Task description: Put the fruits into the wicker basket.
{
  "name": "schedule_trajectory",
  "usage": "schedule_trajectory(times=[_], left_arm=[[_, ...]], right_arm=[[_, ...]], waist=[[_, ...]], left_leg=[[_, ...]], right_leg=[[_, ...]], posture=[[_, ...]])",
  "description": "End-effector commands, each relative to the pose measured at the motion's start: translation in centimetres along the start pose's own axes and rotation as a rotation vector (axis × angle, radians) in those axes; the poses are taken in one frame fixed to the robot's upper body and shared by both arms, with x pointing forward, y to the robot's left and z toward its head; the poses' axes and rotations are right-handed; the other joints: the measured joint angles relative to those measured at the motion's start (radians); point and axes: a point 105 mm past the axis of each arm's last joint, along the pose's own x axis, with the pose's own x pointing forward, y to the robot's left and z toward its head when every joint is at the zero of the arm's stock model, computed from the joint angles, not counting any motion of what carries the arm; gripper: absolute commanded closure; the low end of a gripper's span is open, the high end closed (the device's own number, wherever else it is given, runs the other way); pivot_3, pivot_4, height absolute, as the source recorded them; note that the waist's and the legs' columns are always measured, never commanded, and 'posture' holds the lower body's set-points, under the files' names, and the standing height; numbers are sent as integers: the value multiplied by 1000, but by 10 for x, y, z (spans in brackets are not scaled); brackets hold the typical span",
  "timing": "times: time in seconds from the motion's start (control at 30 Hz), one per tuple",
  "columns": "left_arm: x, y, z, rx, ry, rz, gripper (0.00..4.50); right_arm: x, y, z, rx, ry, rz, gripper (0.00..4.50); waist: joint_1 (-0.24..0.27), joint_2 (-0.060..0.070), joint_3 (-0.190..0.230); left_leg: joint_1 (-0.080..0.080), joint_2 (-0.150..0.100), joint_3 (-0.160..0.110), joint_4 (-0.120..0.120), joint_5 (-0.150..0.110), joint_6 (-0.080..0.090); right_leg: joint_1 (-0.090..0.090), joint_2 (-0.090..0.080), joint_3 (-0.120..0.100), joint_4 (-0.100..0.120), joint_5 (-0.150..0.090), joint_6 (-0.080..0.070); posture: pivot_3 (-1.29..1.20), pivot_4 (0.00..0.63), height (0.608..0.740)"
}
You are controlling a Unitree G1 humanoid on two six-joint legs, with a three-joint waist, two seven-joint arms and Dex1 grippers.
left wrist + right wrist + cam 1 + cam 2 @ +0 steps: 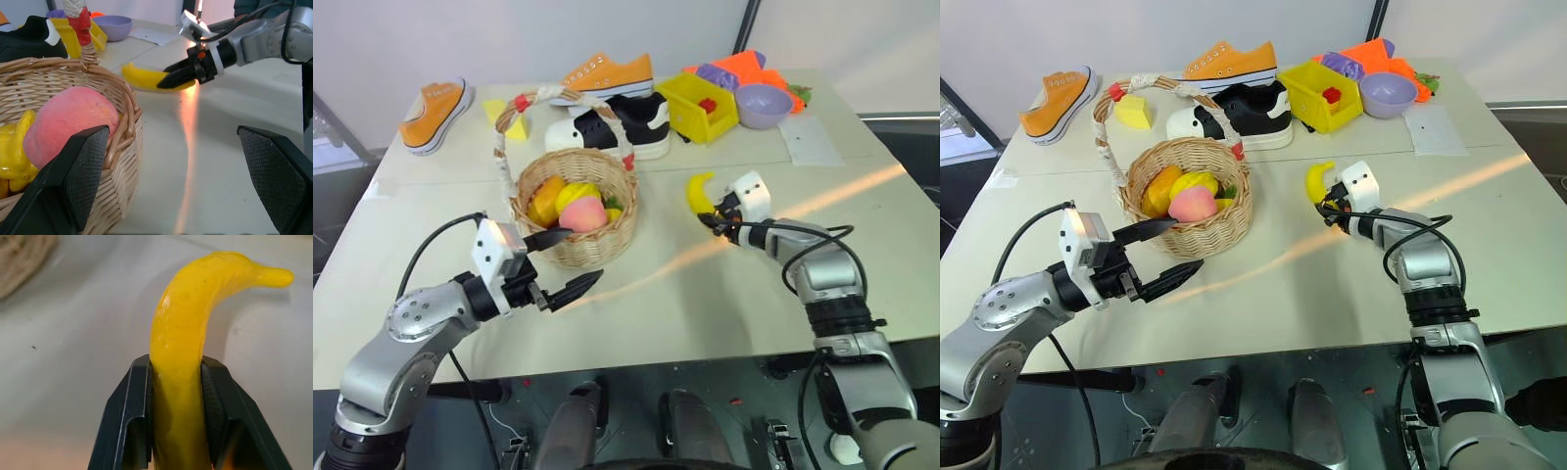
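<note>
My right gripper [177, 396] is clamped on the banana [195, 333], both fingers pressed against its sides, the curved end sticking out past the tips. The banana is just above the table [724, 294], to the right of the wicker basket [587, 245] and apart from it. My left gripper [566, 262] stands wide open and empty, one finger at the basket's near rim, the other in front of its wall. The peach [586, 212] and yellow and orange pieces [558, 196] lie in the basket. I see bare tabletop between basket and banana. Shoes [607, 127] and a yellow bin [700, 108] crowd the far edge.
</note>
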Motion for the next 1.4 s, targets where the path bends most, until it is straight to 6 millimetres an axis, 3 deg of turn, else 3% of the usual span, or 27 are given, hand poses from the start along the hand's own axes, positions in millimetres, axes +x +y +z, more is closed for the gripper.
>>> schedule_trajectory(times=[0.03, 0.1, 0.17, 0.27, 0.43, 0.53, 0.7, 0.77, 0.87, 0.97, 1.2, 1.3, 1.4], left_arm=[[-16, 13, -4, 31, 34, 67, 0], [-26, 22, -12, 38, 71, 105, 0], [-37, 33, -16, 40, 81, 152, 0], [-47, 44, -18, 55, 94, 188, 0], [-58, 53, -16, 72, 96, 218, 0], [-59, 54, -15, 78, 93, 227, 0], [-59, 49, -14, 77, 77, 238, 0], [-58, 47, -14, 76, 72, 244, 0], [-58, 45, -13, 75, 66, 252, 0], [-58, 43, -12, 72, 61, 256, 0], [-45, 34, -3, 56, 9, 215, 0], [-41, 34, -1, 50, -2, 208, 0], [-35, 34, -2, 45, -5, 185, 0]], right_arm=[[-40, 24, 59, -132, -224, 174, 3489], [-66, 57, 74, -200, -280, 353, 3489], [-86, 92, 77, -217, -282, 545, 3489], [-96, 129, 81, -234, -285, 695, 3489], [-46, 166, 114, -250, -333, 638, 3489], [-17, 176, 132, -224, -330, 597, 3489], [27, 174, 147, -127, -235, 503, 3489], [35, 172, 147, -119, -218, 492, 3489], [33, 170, 151, -140, -243, 495, 2364], [11, 174, 154, -198, -308, 568, 944], [-42, 155, 136, -253, -384, 631, 944], [-33, 135, 135, -191, -376, 513, 944], [-6, 111, 141, -117, -377, 339, 944]], waist=[[0, 1, 0], [0, 1, 0], [-2, 1, 0], [-5, 0, 0], [-11, 0, 0], [-6, -1, 0], [-4, -2, -1], [-3, -2, -1], [-3, -2, -1], [-4, -1, -1], [-1, -2, -1], [-8, -2, -1], [-11, -2, -1]], left_leg=[[0, 0, 0, 0, 0, 0], [-1, 0, 0, -1, 0, 0], [-1, 1, -1, -1, 0, 0], [0, 1, -1, -1, -1, 0], [-1, 1, 0, -1, -2, -3], [-2, 1, 0, -2, -2, -3], [-3, -1, 0, -3, -2, -3], [-3, -1, 0, -3, -2, -3], [-3, -1, 0, -3, -2, -3], [-2, -1, 1, -3, -2, -3], [-2, -1, 1, -3, -2, -3], [-1, -1, 1, -3, -2, -3], [0, 0, 0, -3, -2, -3]], right_leg=[[0, 0, 0, 0, -1, -1], [-1, 0, 0, 0, -1, -1], [-1, 0, -1, 0, -1, -1], [-1, -1, -1, -1, -2, -2], [-4, -4, 0, -3, 0, -5], [-10, -3, -1, -2, 0, -5], [-11, -4, -1, -1, 2, -1], [-11, -3, -1, 0, 2, -1], [-11, -3, -2, 0, 2, -1], [-12, -3, -1, 0, 2, -1], [-10, -4, -2, 0, 2, -1], [-10, -4, -1, 1, 1, -4], [-9, -2, 0, 3, 1, -5]], posture=[[0, 150, 740], [0, 150, 740], [0, 150, 740], [0, 150, 740], [0, 150, 740], [0, 150, 740], [0, 150, 740], [0, 150, 740], [0, 150, 740], [0, 150, 740], [0, 150, 740], [0, 150, 740], [0, 150, 740]])
